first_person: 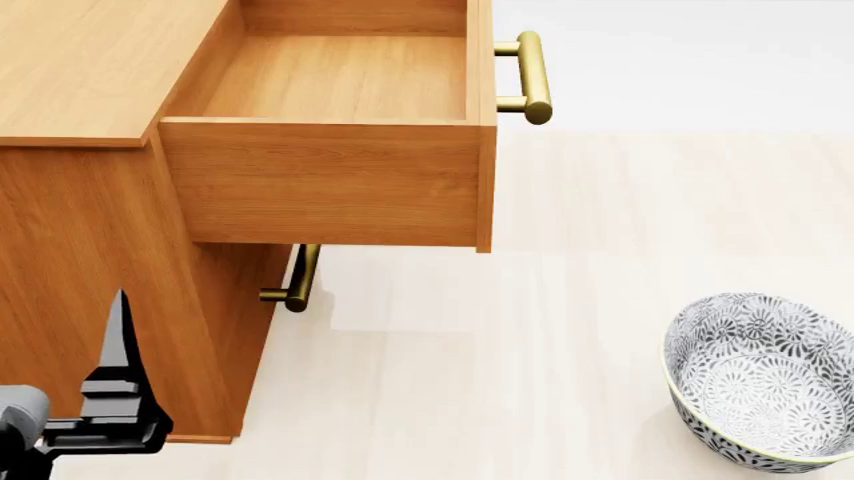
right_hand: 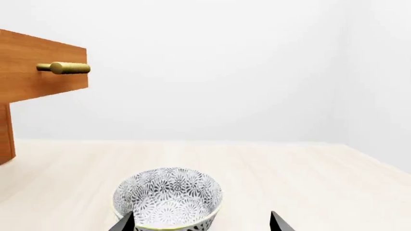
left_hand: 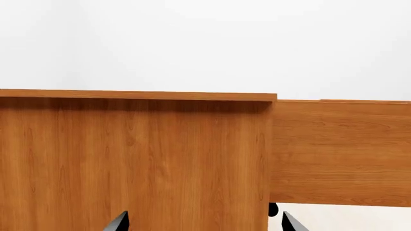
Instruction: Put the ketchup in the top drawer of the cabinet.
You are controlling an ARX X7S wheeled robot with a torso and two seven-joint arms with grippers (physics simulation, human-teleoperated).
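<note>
A wooden cabinet (first_person: 94,230) stands with its top drawer (first_person: 334,180) pulled out, and the drawer is bare inside. No ketchup can appears in any view. The left end effector (left_hand: 204,221) faces the cabinet's side, released. The right end effector (right_hand: 200,222), also released, hovers near a patterned bowl (right_hand: 168,196) on the floor (first_person: 534,350).

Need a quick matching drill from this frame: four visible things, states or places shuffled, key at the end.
1. top drawer
2. lower drawer handle
3. bowl
4. left gripper

A. on the floor, empty
B. pulled out, nothing inside
C. beside the cabinet side
D. under the open drawer

Pairs: 1-B, 2-D, 3-A, 4-C
</note>
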